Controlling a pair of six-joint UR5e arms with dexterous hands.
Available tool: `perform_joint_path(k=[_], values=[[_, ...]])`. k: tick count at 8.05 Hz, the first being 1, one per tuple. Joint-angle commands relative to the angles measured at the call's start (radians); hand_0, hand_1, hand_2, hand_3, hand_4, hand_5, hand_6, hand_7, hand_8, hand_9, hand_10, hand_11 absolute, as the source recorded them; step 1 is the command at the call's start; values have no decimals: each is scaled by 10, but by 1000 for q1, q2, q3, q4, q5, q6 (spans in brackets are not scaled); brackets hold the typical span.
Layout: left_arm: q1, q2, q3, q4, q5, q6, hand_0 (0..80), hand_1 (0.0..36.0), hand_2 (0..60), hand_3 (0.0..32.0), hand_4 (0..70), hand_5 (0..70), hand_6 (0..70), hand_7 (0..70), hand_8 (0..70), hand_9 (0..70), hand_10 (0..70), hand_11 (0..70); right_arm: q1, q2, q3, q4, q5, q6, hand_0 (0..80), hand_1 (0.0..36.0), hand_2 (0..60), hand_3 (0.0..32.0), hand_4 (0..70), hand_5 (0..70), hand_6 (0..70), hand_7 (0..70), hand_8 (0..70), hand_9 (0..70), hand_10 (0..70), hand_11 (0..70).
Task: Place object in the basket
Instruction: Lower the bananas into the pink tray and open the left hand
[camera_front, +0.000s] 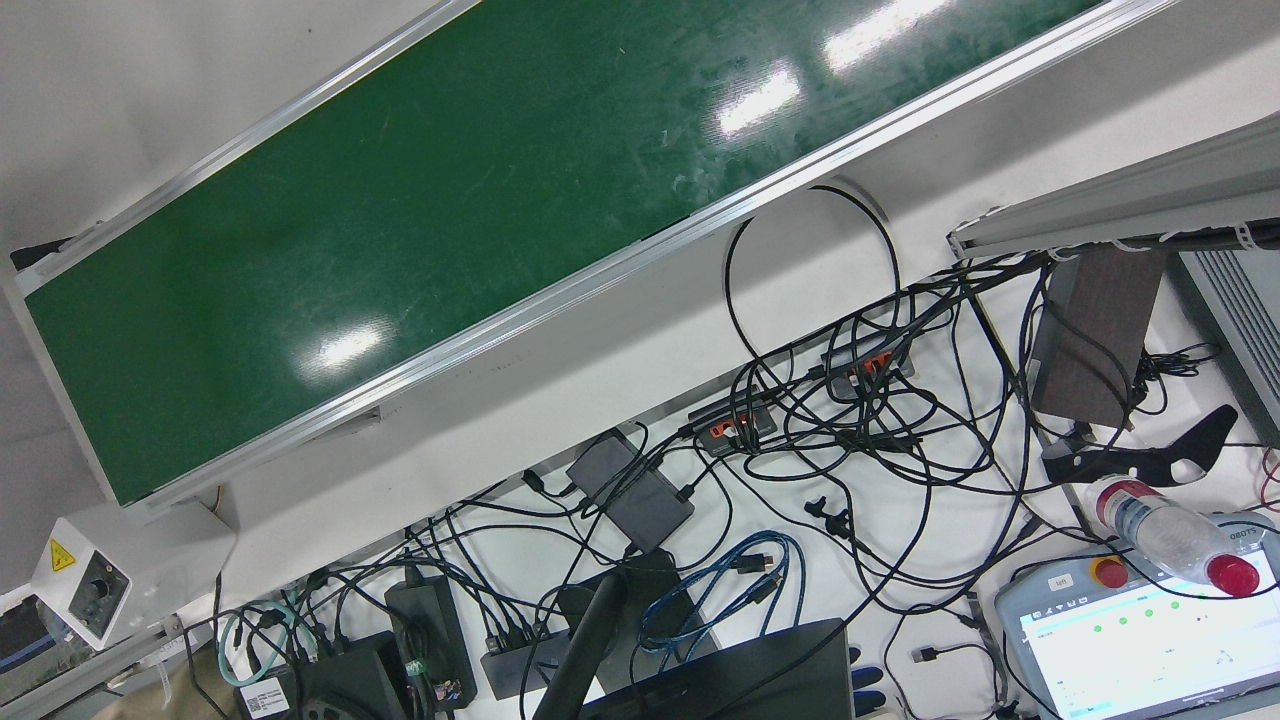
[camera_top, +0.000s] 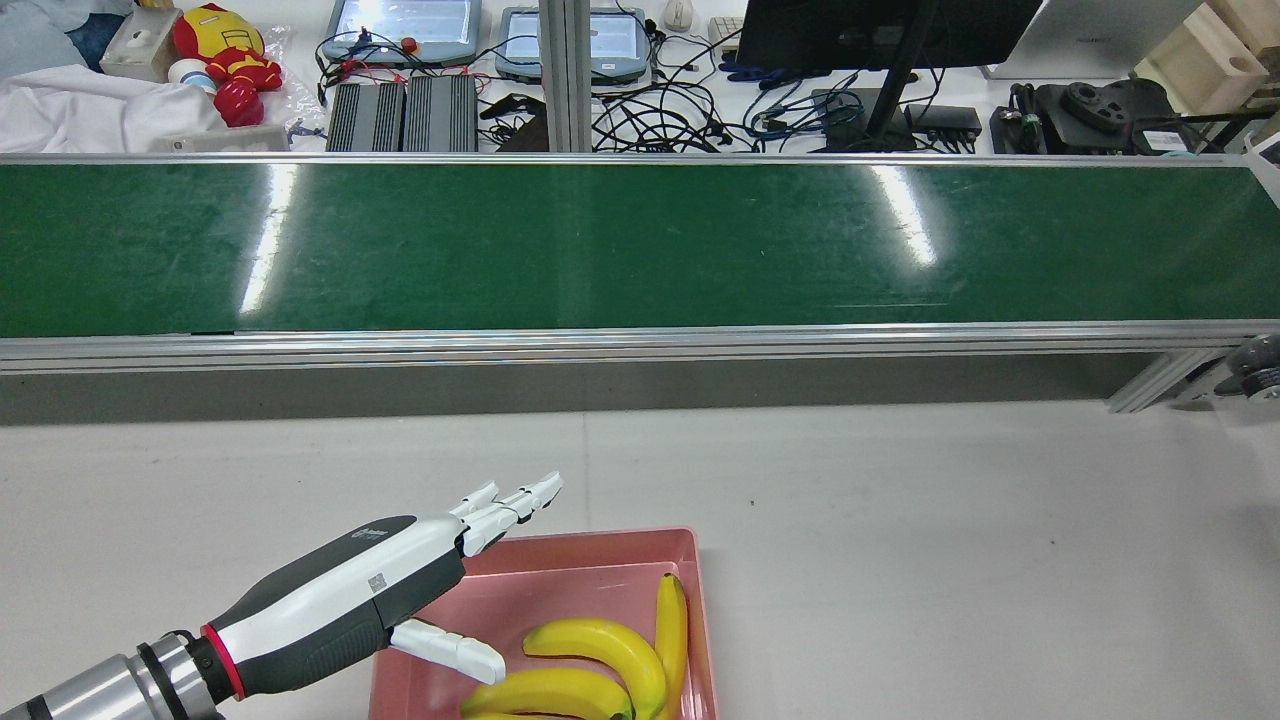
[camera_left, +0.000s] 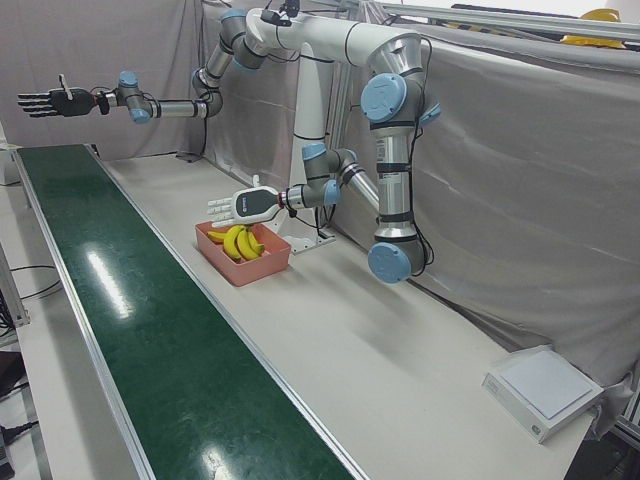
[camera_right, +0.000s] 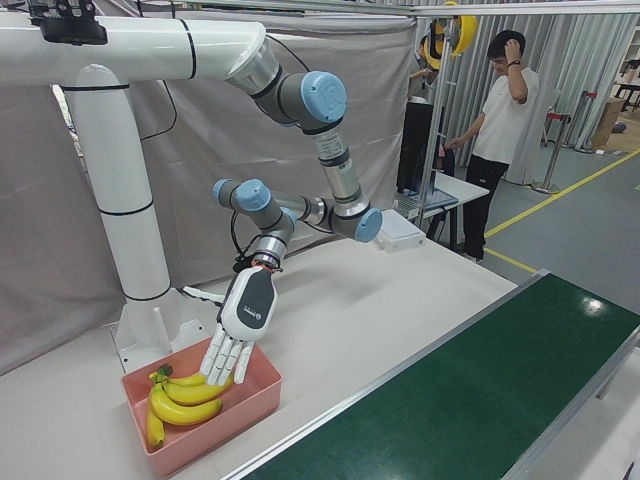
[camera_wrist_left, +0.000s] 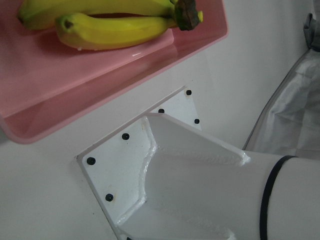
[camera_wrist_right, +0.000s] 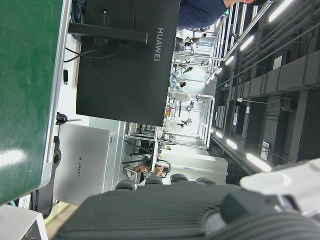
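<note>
Conveyor belt (camera_top: 640, 245), green and bare, runs along the far side of the white table (camera_top: 900, 520). Near the table's front sits a pink basket (camera_top: 600, 570) with the bunch of bananas (camera_top: 600, 660) lying inside. The left hand (camera_top: 400, 590) hovers over the basket with fingers spread and empty; the right hand (camera_left: 45, 102) is stretched out high above the belt, fingers apart.

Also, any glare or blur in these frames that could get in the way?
Front and rear views: bright lamp reflections streak the green belt. Left hand view: sharp on the bananas and the pink basket. Right hand view: lies sideways, blown-out lights at the top right, a blurred dark shape filling the bottom edge.
</note>
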Motion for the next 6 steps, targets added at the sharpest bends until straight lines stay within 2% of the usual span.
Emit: perform_joint_path(k=[1,2,3,4,5,6], values=[[-10,6,-48,26,4,-9,15,0,0,216,0,0,0,49,77,66,0,0,-1,0,2,0,0,0,0,0,0,0,0,0,0,0,0,0,0,0],[-16,6,-78,26,16,-32,3,0,0,212,0,0,0,51,78,67,0,0,0,0,2,0,0,0,0,0,0,0,0,0,0,0,0,0,0,0],[-22,37,-138,38,29,-68,62,0,0,196,0,0,0,48,69,62,0,0,-1,0,2,0,0,0,0,0,0,0,0,0,0,0,0,0,0,0],[-54,87,-182,34,29,-117,59,0,0,192,0,0,0,53,72,68,0,0,0,0,2,0,0,0,0,0,0,0,0,0,0,0,0,0,0,0],[-116,144,-219,9,29,-186,86,0,0,160,0,14,0,60,74,80,4,6,-1,0,0,0,0,0,0,0,0,0,0,0,0,0,0,0,0,0],[-178,211,-255,-40,29,-251,152,0,0,156,0,24,0,58,73,80,8,14,0,0,0,0,0,0,0,0,0,0,0,0,0,0,0,0,0,0]])
